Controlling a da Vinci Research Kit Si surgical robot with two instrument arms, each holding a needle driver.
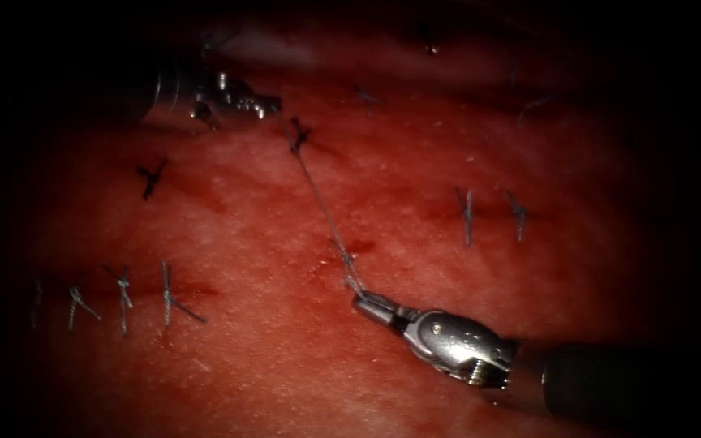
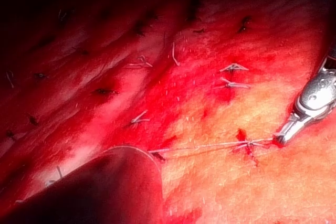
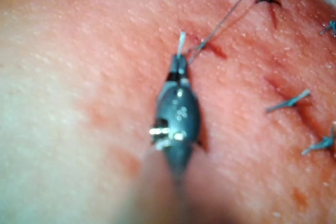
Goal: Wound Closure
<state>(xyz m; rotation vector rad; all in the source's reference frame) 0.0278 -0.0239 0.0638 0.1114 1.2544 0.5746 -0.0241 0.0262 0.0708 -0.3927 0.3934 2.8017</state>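
Thread (image 1: 322, 207) is the whole story here, a taut line slanting across the tissue (image 1: 237, 243), and everything hangs on which way it runs from each tool. Taking the small cut (image 1: 349, 251) under the line as our landmark: up and to the left of it sits the left tool (image 1: 273, 104), jaws closed at the far end of the thread, apparently pinching it, with a dark knotted stitch (image 1: 298, 134) just beside its tip. From there the thread's long axis runs down and to the right, straight over the cut. Just below and right of the cut, the right tool (image 1: 364, 300) has its jaws clamped narrow on the near end of the thread; its own wrist view shows a short pale tail (image 3: 181, 43) poking past the tips. So the right tool is much the nearer to the cut, the left well apart from it. Needle? I can't spot it anywhere. Finished stitches (image 1: 123, 292) lie further left of the cut, and more (image 1: 492, 215) off to its right.
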